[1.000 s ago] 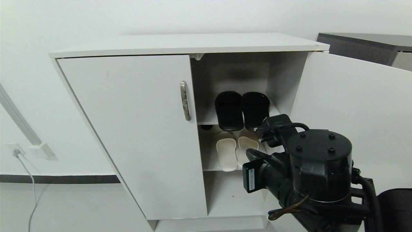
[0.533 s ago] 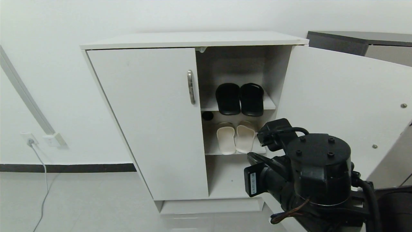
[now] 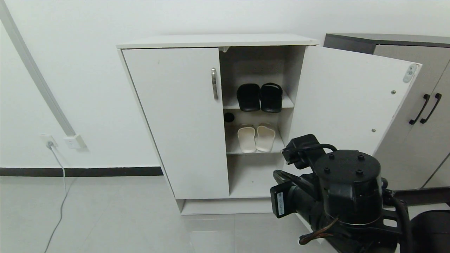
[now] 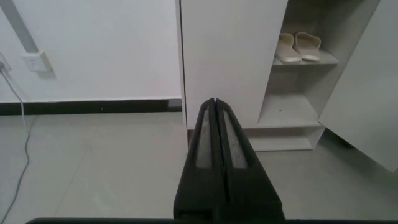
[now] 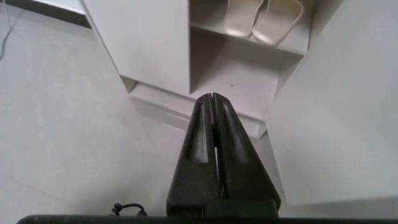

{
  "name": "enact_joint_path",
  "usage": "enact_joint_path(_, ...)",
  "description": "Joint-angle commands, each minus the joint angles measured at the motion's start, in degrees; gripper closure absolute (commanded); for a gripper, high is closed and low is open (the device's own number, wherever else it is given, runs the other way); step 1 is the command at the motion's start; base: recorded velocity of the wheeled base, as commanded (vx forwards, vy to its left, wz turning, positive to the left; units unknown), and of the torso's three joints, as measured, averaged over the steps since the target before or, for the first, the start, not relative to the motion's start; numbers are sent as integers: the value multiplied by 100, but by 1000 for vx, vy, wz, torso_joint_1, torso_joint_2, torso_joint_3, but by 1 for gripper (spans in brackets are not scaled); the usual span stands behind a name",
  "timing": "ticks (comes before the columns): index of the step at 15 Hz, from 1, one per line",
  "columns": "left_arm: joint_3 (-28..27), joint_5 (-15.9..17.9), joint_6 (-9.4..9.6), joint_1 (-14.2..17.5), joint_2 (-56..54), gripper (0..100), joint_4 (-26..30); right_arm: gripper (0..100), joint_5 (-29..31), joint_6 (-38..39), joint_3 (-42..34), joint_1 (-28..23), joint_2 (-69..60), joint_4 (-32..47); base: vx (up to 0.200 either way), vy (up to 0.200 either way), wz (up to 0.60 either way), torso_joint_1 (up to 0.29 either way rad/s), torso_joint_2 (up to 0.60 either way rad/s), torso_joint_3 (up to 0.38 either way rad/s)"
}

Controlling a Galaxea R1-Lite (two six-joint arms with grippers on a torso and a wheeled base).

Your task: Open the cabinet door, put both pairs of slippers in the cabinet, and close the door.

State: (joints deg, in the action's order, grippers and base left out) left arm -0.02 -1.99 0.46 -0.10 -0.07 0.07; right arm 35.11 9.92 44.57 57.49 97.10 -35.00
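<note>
Both jaws together — left gripper (image 4: 215,104), right gripper (image 5: 213,99) — slippers (image 3: 256,138) well apart, on cabinet shelves (image 3: 253,153).

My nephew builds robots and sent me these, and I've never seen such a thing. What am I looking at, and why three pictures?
It is a two-armed robot on wheels, tidying slippers into a cabinet. The large picture comes from a camera on its head; the black bulk at lower right is its right arm. The two small pictures come from wrist cameras, looking along the left end effector and the right end effector, both shut and holding nothing. The cabinet's right door stands open; the left door is closed. Inside, the black slippers sit on the upper shelf and the white slippers on the shelf below. Only closing the door seems left.
</note>
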Motion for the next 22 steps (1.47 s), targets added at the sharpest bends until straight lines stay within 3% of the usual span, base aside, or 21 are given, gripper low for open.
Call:
enact_joint_path(1, 2, -3, -2, 1, 7, 100, 1, 100, 5, 1, -36, -10, -15, -7, 0, 0, 0, 0, 0, 0)
enact_joint_path(11, 2, -3, -2, 1, 7, 100, 1, 100, 5, -8, -115, -63, 28, -86, 0, 0, 0, 1, -8, -11)
enact_joint_path(22, 2, -3, -2, 1, 7, 100, 1, 100, 5, -8, -150, -63, 2, -86, 0, 0, 0, 56, -396, -342)
